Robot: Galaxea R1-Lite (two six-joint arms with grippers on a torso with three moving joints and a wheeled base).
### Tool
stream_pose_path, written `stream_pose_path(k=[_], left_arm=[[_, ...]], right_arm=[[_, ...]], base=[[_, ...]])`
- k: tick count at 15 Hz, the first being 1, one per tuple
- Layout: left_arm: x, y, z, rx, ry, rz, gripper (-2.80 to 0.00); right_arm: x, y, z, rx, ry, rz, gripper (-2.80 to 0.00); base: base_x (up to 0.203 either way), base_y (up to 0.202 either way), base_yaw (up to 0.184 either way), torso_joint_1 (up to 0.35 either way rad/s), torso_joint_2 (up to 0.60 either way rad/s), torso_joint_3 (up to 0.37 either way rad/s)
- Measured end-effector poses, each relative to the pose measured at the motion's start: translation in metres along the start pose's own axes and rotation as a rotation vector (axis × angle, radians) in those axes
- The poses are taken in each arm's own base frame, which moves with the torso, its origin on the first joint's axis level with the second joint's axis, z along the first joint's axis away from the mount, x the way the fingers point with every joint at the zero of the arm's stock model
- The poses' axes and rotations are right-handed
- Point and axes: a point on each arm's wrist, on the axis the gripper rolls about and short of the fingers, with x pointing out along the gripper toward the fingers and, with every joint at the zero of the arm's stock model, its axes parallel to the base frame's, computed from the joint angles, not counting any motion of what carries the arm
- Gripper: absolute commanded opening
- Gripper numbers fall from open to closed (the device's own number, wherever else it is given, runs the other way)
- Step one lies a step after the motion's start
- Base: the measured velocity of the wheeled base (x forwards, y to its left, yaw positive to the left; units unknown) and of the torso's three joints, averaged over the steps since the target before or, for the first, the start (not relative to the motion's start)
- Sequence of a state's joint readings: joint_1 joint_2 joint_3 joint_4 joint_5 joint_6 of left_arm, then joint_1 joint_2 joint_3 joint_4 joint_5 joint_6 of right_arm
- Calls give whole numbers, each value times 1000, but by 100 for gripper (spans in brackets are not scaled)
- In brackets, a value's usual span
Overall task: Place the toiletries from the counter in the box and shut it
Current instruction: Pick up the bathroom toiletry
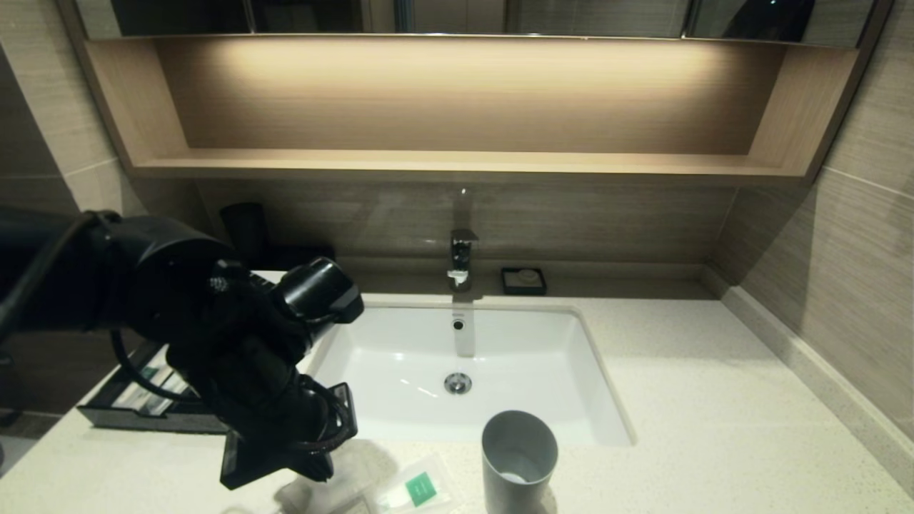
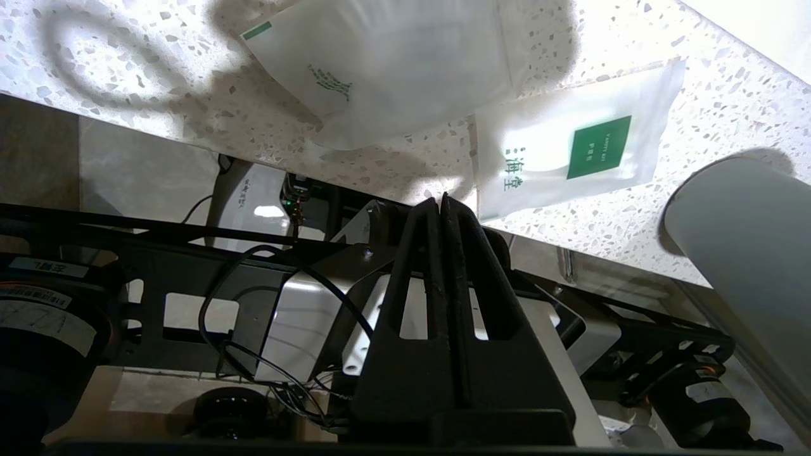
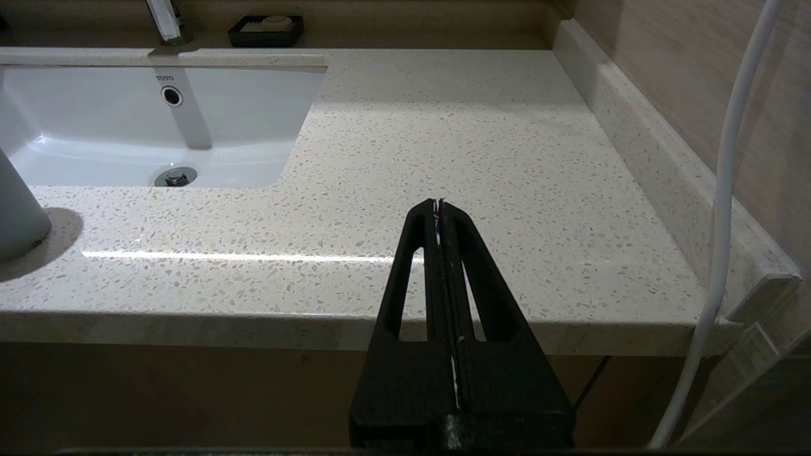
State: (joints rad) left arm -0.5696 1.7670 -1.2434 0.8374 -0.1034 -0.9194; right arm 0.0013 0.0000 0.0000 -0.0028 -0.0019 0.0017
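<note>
Left gripper (image 2: 441, 201), its fingers pressed together on nothing, is held over the front edge of the counter (image 1: 714, 400). Two sachets lie flat just beyond its tips: the green-square one (image 2: 573, 152) a little to one side, the plainer one (image 2: 386, 69) farther on. Both lie between the gripper and the basin (image 1: 400, 357). The box (image 1: 143, 407), drawer pulled out, sits at the counter's left end. The right gripper (image 3: 438, 204) is parked shut off the counter's right front, so the left arm is judged nearer.
</note>
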Motion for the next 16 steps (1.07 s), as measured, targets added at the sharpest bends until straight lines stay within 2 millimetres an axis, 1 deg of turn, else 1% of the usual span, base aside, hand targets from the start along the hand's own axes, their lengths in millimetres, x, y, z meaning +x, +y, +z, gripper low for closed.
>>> stream_pose_path(k=[8,9,10,14,16], left_arm=[[7,-3,0,-12,16,20,-280],[7,-3,0,-14,17,21,-25],[7,-3,0,-14,17,22,0],[6,-2,0,-1,15,22,0],[4,-2,-1,34,7,19,0]], right_arm=[[0,0,0,0,0,0,-280],[0,0,0,0,0,0,-280],[0,0,0,0,0,0,-280],[0,0,0,0,0,0,-280],[0,0,0,-1,0,0,-280]], base=[[0,0,0,0,0,0],[0,0,0,0,0,0],[0,0,0,0,0,0],[0,0,0,0,0,0],[0,0,0,0,0,0]])
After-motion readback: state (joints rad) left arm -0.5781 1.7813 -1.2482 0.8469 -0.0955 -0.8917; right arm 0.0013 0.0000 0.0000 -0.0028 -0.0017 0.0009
